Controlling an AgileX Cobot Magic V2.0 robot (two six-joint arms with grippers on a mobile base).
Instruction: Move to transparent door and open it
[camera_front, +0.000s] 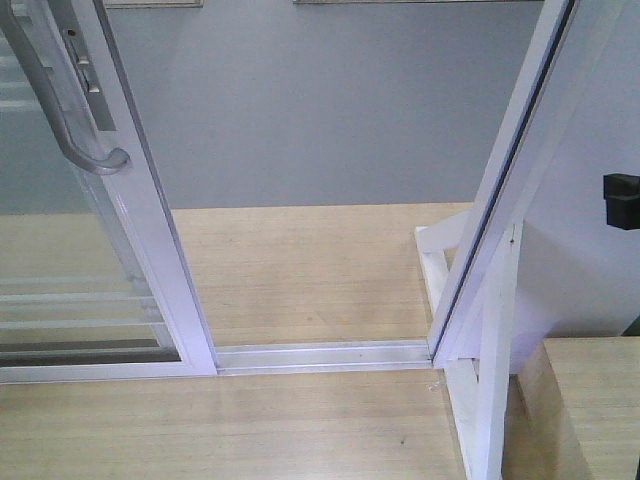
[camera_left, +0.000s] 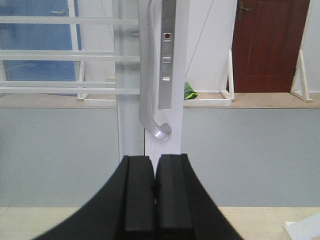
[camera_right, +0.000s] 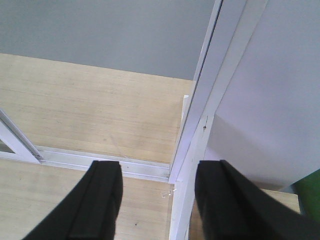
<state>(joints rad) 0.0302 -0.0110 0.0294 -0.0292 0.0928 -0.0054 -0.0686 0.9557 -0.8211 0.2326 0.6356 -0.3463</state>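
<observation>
- Transparent door (camera_front: 120, 250) sits at left of the front view, slid aside; a gap shows between its stile and the slanted frame post (camera_front: 510, 170) on the right, bare floor track (camera_front: 320, 355) between them.
- Handling, my read: tall glass in a glossy white frame, so heavy, stiff, breakable. It rides the track; push sideways only, no twisting.
- Best hold: the curved grey handle (camera_left: 150, 85) on the stile. Frame faces look slick.
- Left gripper (camera_left: 154, 192): jaws pressed together, holding nothing, short of the door, pointing level towards the handle.
- Right gripper (camera_right: 157, 200): jaws wide apart, empty, back from the track and post, pointing towards them.
- Hidden: door top, handle's upper end, most of the glass panel. Can't tell if the door is at full travel.
</observation>
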